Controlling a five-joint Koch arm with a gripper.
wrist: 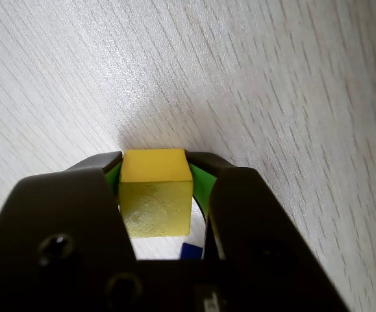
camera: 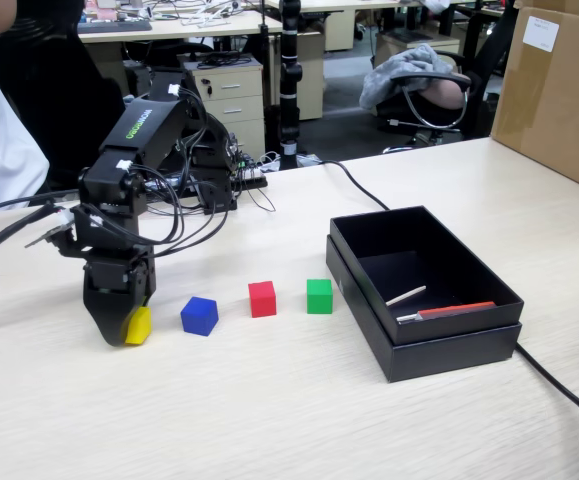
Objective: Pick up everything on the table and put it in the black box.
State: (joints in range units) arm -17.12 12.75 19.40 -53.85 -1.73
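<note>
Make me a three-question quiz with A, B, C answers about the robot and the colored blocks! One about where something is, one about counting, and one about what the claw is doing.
1. Where is the green cube?
A. Inside the black box
B. On the table, nearest the black box
C. In the gripper

2. How many cubes lie free on the table?
A. Three
B. One
C. Five

3. What is the gripper doing?
A. Hanging open above the box
B. Holding the red cube
C. Closed on the yellow cube

Answers: 1 B, it ends the row beside the box. 2 A, the blue cube, red cube and green cube lie untouched. 3 C, the wrist view shows both jaws pressing the yellow cube's sides.
</note>
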